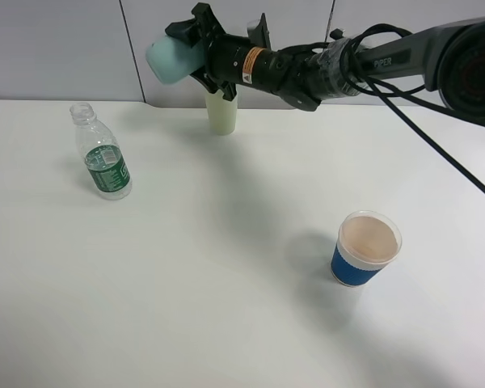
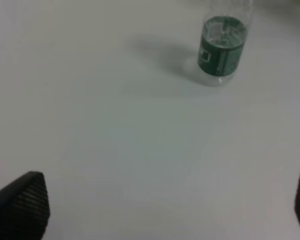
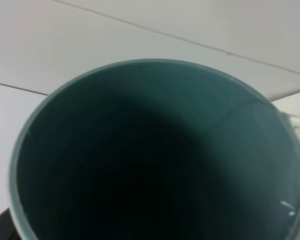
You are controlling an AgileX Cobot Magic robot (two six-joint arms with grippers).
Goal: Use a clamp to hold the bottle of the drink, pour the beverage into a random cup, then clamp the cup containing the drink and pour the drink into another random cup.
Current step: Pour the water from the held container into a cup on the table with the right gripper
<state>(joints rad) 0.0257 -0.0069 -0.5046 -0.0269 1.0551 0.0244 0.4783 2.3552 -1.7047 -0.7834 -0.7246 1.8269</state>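
**Item 1. Teal tumbler** (image 1: 166, 58). Held in the air at the back of the bench (image 1: 226, 307), tipped well over. It sat above and slightly left of the pale yellow-green tumbler (image 1: 223, 115). The right pincer (image 1: 187, 55) was clamped on it. The right wrist view showed only its dark inside (image 3: 155, 165) and rim, filling the frame, with wall panels beyond. Any liquid inside could not be made out.

**Item 2. Pale yellow-green tumbler.** Upright on the bench by the back wall. Its rim was partly covered by the pincer's lower finger in the exterior view. Neither wrist view showed it clearly.

**Item 3. Bottle** (image 1: 103, 158). Uncapped, green-and-white label, upright on the left of the bench, well apart from both tumblers. The left wrist view showed it blurred (image 2: 222, 47), with the neck cut off by the frame edge.

**Item 4. Left pincer** (image 2: 170, 202). Seen only in the left wrist view. Its fingers (image 2: 20, 205) stood wide apart at the frame's edges, above bare bench, holding nothing.

**Item 5. Blue paper cup** (image 1: 366, 249). White rim, upright on the right of the bench. Shown in the exterior view only.
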